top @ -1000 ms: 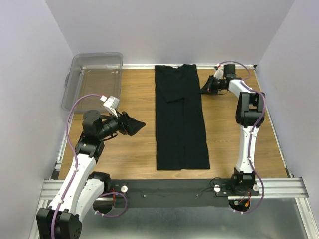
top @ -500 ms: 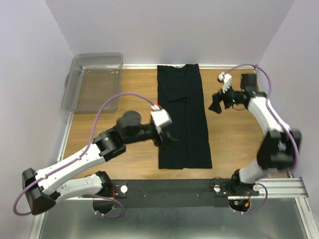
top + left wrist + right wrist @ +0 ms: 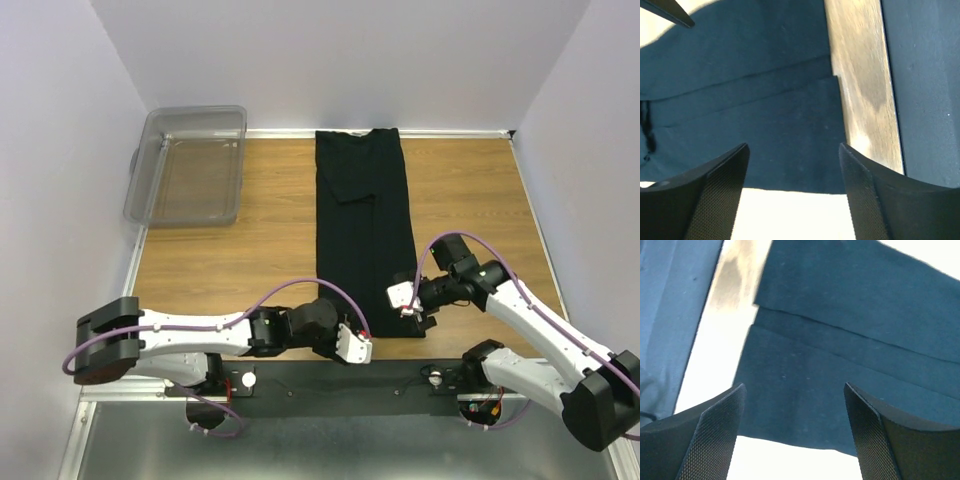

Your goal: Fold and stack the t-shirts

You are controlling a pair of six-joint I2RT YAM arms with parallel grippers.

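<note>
Left tool (image 3: pixel 792 147) open at near-left hem corner | right tool (image 3: pixel 794 386) open at near-right corner | t-shirt (image 3: pixel 365 230) a long folded strip mid-tabletop (image 3: pixel 260 250) | judged: pinch every layer, lift both corners together

No legible text, labels, brands, numbers or signs in any view. Nothing readable on t-shirt (image 3: pixel 365 240), plastic bin (image 3: pixel 190 180) or table (image 3: pixel 260 240).
</note>
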